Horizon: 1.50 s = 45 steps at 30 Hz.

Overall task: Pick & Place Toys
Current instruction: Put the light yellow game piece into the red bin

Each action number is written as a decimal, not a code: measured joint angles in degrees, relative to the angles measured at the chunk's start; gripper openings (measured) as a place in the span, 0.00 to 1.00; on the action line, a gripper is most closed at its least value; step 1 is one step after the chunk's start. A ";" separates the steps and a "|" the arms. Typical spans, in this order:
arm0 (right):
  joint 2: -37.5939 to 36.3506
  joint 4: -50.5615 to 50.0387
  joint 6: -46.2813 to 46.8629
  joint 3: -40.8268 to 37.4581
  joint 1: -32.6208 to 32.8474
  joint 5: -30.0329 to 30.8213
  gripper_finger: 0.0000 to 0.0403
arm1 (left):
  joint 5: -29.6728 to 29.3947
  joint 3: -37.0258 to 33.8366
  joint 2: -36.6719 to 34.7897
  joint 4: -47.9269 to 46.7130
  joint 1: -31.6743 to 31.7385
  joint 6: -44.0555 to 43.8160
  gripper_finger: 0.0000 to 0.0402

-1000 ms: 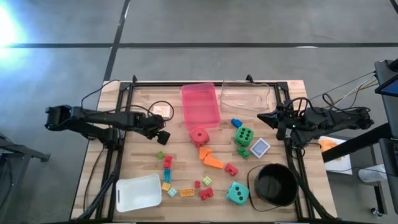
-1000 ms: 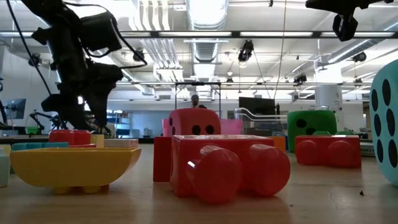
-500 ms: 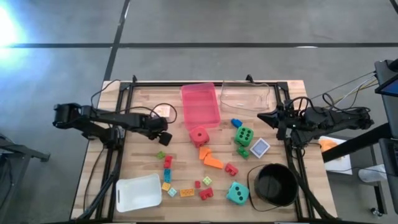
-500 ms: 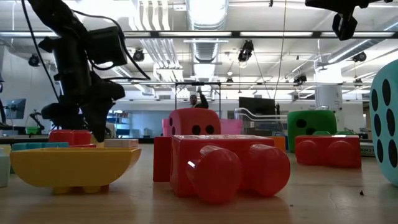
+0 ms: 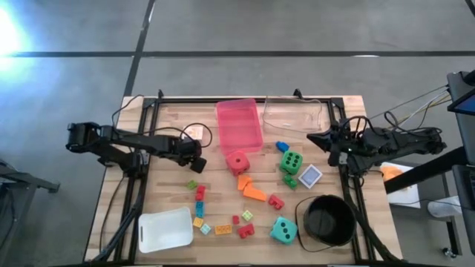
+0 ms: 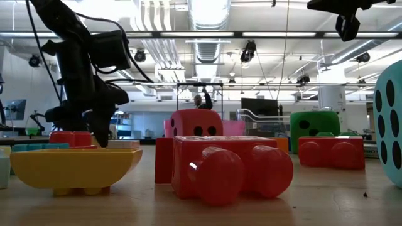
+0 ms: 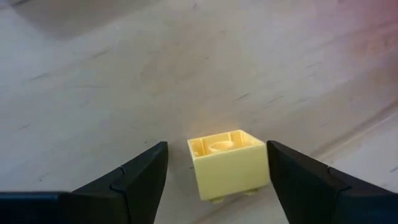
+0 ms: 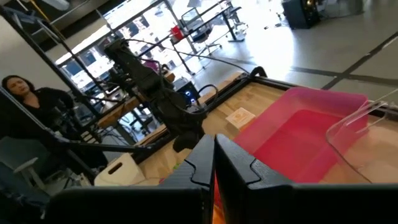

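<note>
Lowered since a second ago, the left gripper (image 7: 214,171) brackets a yellow brick (image 7: 229,163) between its open fingers (image 7: 134,177) on the pale wooden surface (image 7: 124,81). Right gripper (image 8: 214,163), fingers closed, hovers before a lit workshop room.

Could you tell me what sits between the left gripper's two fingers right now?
In the left wrist view, a small yellow brick sits on the table between the left gripper's open fingers, hollow side up, a gap showing only on the left side.
</note>
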 joint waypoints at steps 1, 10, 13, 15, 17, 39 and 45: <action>0.04 0.02 0.00 0.00 -0.02 0.29 0.02 | 0.00 0.00 0.18 0.00 0.00 0.00 0.64; 0.15 0.37 0.08 0.00 0.00 0.32 0.02 | 0.00 0.09 0.97 0.00 0.00 1.51 0.48; 0.15 0.37 0.04 0.00 0.00 0.32 0.02 | 0.34 0.09 0.99 0.78 0.02 1.51 0.41; 0.15 0.37 0.04 0.00 0.00 0.32 0.02 | 0.72 0.09 0.99 1.42 0.00 1.51 0.35; 0.15 0.36 0.04 0.00 0.00 0.32 0.02 | 0.86 0.09 0.99 1.47 0.00 1.51 0.34; 0.23 0.39 0.24 0.00 -0.02 0.28 0.02 | 0.97 18.69 0.75 -3.47 5.03 9.93 0.34; 0.23 0.39 0.24 0.00 -0.02 0.23 0.02 | 2.02 28.02 6.83 -4.68 10.32 21.23 0.34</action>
